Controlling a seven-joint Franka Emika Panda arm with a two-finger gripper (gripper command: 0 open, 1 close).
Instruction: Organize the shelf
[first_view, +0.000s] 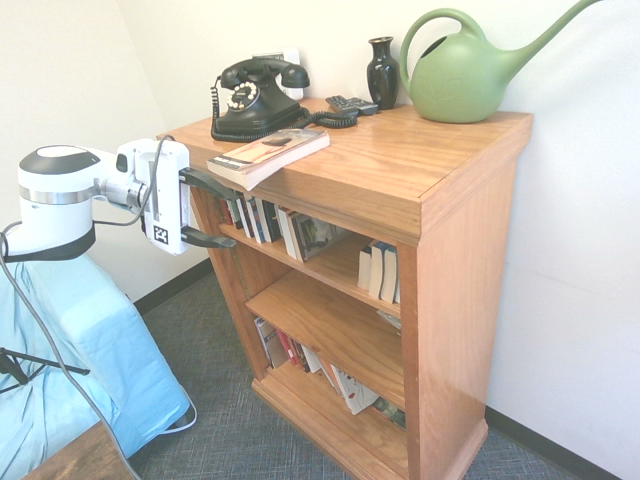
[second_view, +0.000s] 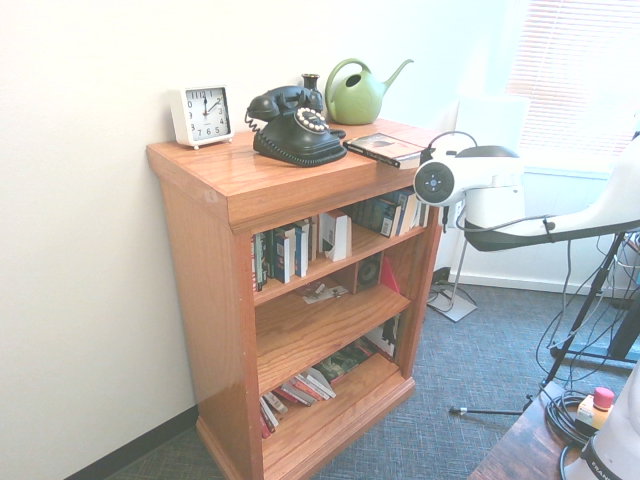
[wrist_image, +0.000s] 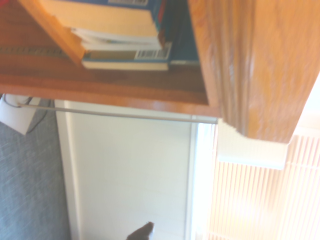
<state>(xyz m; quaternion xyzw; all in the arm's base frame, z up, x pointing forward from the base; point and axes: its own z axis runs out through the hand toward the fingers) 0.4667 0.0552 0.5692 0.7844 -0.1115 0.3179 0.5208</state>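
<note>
While the pincer (first_view: 207, 210) sits by the shelf (first_view: 470, 260) front, jaws wide open, nothing gripped (book (first_view: 268, 155) on top, near upper finger).

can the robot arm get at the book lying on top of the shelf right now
Probably yes: the gripper is open and empty beside the shelf, and the book juts over the edge, though it may need to rise first.

I'm seeing books (wrist_image: 107, 25) sitting in a wooden shelf (wrist_image: 105, 95), a blurry grey floor (wrist_image: 30, 170) and pale slatted blinds (wrist_image: 260, 195) showing beyond.
</note>
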